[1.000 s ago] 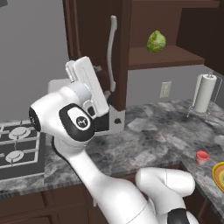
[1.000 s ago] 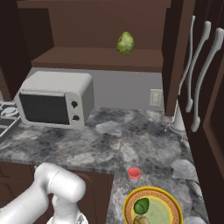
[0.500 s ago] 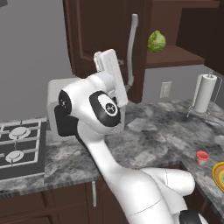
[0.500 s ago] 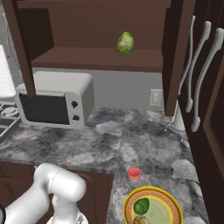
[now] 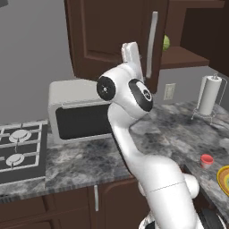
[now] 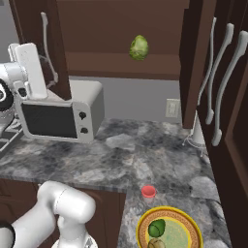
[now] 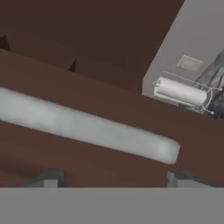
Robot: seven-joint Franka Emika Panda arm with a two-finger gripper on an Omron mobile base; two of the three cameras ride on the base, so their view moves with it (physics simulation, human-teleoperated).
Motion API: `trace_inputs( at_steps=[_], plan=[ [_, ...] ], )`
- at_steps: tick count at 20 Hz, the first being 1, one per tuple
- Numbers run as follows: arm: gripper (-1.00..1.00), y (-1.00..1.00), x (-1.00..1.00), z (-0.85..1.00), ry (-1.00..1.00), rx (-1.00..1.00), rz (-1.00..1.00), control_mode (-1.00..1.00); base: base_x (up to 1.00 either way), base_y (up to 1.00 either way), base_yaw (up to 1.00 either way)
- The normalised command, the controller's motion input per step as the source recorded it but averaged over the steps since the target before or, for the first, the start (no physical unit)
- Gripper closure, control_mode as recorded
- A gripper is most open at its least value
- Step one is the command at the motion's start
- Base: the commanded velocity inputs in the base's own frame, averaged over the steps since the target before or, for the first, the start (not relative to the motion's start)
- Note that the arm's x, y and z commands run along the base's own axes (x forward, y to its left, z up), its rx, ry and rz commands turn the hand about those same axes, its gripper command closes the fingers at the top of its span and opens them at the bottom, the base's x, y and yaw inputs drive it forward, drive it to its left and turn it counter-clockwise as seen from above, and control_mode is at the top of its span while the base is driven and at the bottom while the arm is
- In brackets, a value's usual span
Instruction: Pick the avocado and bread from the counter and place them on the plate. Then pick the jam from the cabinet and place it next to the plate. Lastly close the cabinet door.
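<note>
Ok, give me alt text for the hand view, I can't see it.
Close up, a long silver bar handle runs across a dark brown cabinet door, with the gripper open, one fingertip on each side below it. Beyond the door's edge, a paper towel roll stands against the grey wall.

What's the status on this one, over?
Jaws open, beside the long silver bar handle of the dark brown cabinet door, not clamped. Door part-swung. Avocado and bread plated, red jam jar beside plate.
</note>
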Motion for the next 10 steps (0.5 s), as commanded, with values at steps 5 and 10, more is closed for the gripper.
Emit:
trace_inputs(
  at_steps=[5, 10],
  plan=[
    [-1.00, -0.51, 0.78, 0.00, -0.12, 0.14, 0.27, -1.00, 0.00, 0.00, 0.00],
    [-1.00, -0.56, 0.80, -0.01, -0.06, 0.14, 0.27, -1.00, 0.00, 0.00, 0.00]
  ],
)
